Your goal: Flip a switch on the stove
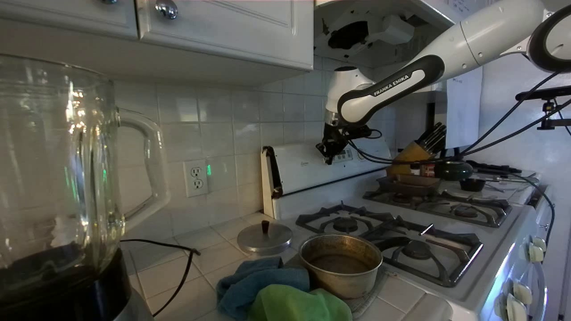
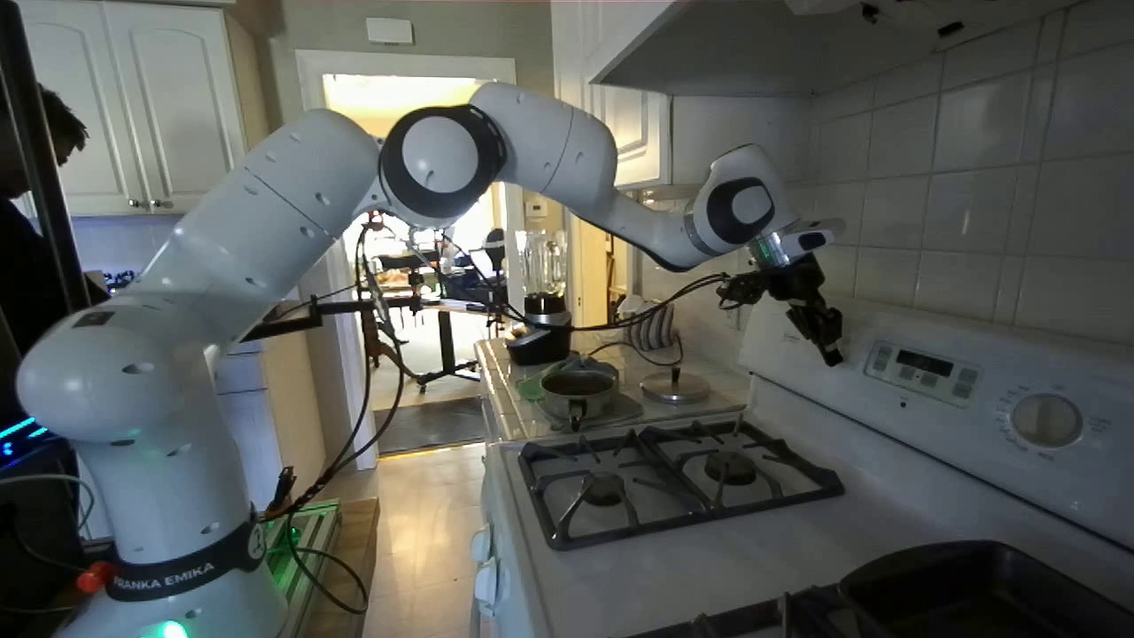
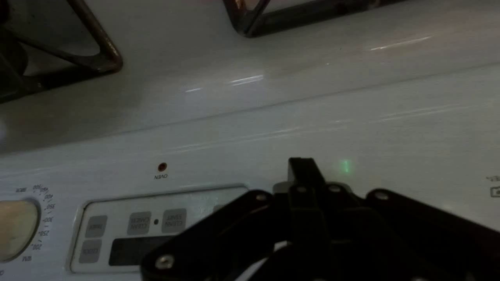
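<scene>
The white stove point(image 1: 325, 191) with black burner grates shows in both exterior views point(image 2: 753, 549). Its upright back panel holds a button pad with a dark display point(image 2: 921, 372) and a round oven dial point(image 2: 1047, 420). In the wrist view, the button pad point(image 3: 117, 208) and part of the dial point(image 3: 17, 230) are at the lower left, lettering upside down. White knobs point(image 2: 485, 585) sit on the stove's front. My gripper point(image 3: 302, 160) is shut and empty. It is tilted down in front of the back panel, beside the button pad point(image 2: 833, 354); I cannot tell whether it touches.
A pot point(image 1: 341, 267), a lid point(image 1: 264, 236) and cloths point(image 1: 299, 303) lie on the counter beside the stove. A dark pan point(image 2: 1001, 585) stands on the stove. A knife block point(image 1: 408, 156) is behind. A range hood point(image 2: 718, 53) hangs above; a blender point(image 1: 58, 178) stands nearby.
</scene>
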Available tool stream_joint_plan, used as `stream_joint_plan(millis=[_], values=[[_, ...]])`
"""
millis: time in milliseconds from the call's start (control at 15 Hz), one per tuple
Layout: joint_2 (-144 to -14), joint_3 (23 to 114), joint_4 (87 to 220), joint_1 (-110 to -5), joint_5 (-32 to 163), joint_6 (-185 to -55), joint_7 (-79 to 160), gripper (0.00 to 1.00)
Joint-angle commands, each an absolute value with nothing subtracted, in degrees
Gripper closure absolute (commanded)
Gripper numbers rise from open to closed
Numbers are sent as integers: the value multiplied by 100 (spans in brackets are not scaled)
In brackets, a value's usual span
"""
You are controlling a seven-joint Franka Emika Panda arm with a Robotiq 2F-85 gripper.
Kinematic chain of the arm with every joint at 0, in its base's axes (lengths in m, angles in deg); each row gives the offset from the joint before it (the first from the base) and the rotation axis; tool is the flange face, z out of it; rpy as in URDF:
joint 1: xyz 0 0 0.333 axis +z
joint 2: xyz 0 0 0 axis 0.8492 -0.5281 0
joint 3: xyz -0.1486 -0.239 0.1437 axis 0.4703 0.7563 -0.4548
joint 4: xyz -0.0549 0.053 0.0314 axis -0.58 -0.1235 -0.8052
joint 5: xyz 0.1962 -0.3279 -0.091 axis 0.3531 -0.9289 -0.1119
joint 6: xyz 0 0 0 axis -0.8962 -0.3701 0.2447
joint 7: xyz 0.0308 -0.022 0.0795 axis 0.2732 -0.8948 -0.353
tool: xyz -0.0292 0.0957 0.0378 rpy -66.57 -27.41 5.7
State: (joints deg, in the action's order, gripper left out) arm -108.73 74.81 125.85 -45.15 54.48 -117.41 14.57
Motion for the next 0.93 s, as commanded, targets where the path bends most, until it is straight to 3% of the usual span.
stream_joint_plan(millis=[0, 867], values=[[-11114, 7408, 12115, -4568, 5571, -11680, 1478, 100], [-11376, 7379, 11571, -4549, 5547, -11380, 1478, 100]])
